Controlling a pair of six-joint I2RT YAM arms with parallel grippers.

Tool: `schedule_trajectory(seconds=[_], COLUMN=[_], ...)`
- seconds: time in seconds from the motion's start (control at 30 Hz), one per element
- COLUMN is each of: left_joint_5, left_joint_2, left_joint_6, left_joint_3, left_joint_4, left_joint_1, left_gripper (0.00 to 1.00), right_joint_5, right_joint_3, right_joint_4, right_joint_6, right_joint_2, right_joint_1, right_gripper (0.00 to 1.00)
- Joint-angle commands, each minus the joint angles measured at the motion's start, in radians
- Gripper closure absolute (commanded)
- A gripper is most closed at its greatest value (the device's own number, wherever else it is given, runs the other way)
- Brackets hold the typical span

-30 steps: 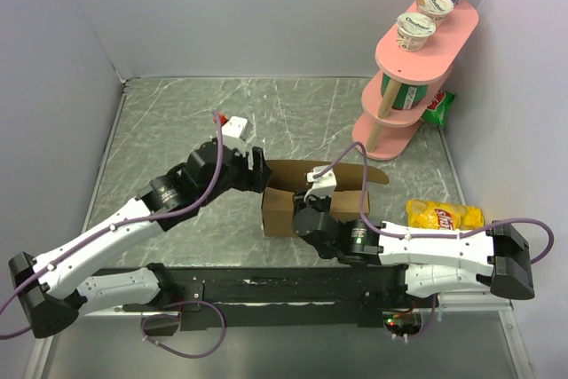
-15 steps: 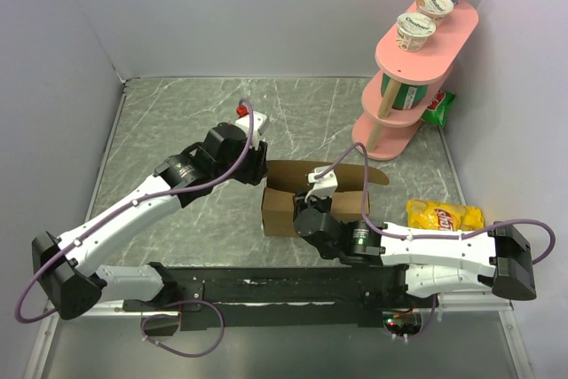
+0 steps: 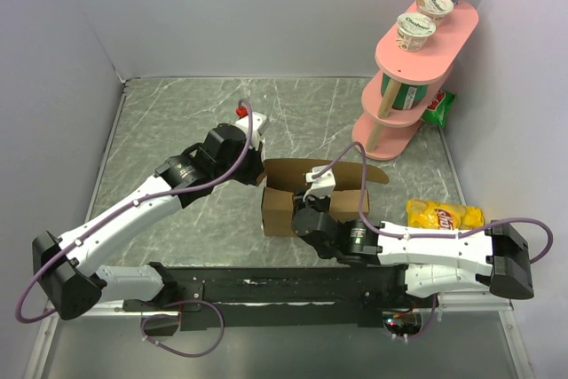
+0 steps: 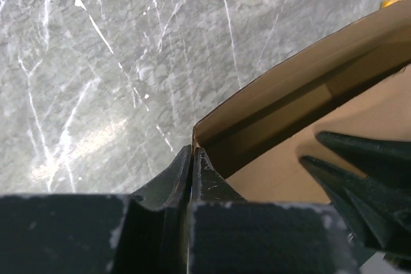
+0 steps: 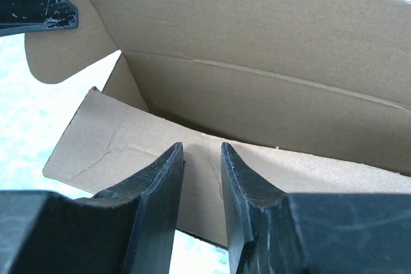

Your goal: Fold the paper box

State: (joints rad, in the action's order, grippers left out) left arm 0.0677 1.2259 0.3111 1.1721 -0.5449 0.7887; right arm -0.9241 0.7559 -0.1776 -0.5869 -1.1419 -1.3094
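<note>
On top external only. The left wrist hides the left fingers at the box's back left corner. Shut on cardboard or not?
Observer: Left wrist view shows the left fingers shut. The corner edge of the paper box runs straight into their seam, so it looks pinched.
Operator: Right fingers?
Observer: In the right wrist view the right fingers stand apart with nothing clamped. The near panel shows through the gap.
Operator: Anything inside?
Observer: Only bare cardboard, as far as the right wrist view reaches.
</note>
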Motion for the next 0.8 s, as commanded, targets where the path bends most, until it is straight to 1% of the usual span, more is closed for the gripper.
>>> schedule_trajectory(seconds=[0.0, 0.1, 0.37, 0.47, 0.7, 0.77], left_joint_5=[-0.034, -0.022, 0.148, 0.179, 0.265, 0.267], left_joint_2=[-0.034, -0.054, -0.063, -0.068, -0.08, -0.089], left_joint_6=[0.08, 0.118, 0.197, 0.22, 0.235, 0.226], left_joint_3=[-0.044, -0.086, -0.081, -0.091, -0.1, -0.104], left_joint_4=[0.068, 0.094, 0.071, 0.086, 0.053, 0.053], left_joint_1=[0.007, 0.023, 0.145, 0.187, 0.253, 0.267], left_gripper=[0.98, 0.99, 0.99, 0.99, 0.99, 0.99], right_joint_5=[0.068, 0.061, 0.059, 0.059, 0.044, 0.038], right_joint_3=[-0.018, -0.009, -0.007, 0.003, -0.007, -0.013], right_joint_4=[-0.171, -0.181, -0.207, -0.221, -0.247, -0.255], right_joint_6=[-0.024, -0.025, -0.044, -0.054, -0.073, -0.073], right_joint_2=[-0.064, -0.067, -0.073, -0.084, -0.053, -0.038], right_joint_1=[-0.007, -0.007, -0.007, -0.007, -0.007, -0.005], right_gripper=[0.63, 0.64, 0.64, 0.64, 0.64, 0.64])
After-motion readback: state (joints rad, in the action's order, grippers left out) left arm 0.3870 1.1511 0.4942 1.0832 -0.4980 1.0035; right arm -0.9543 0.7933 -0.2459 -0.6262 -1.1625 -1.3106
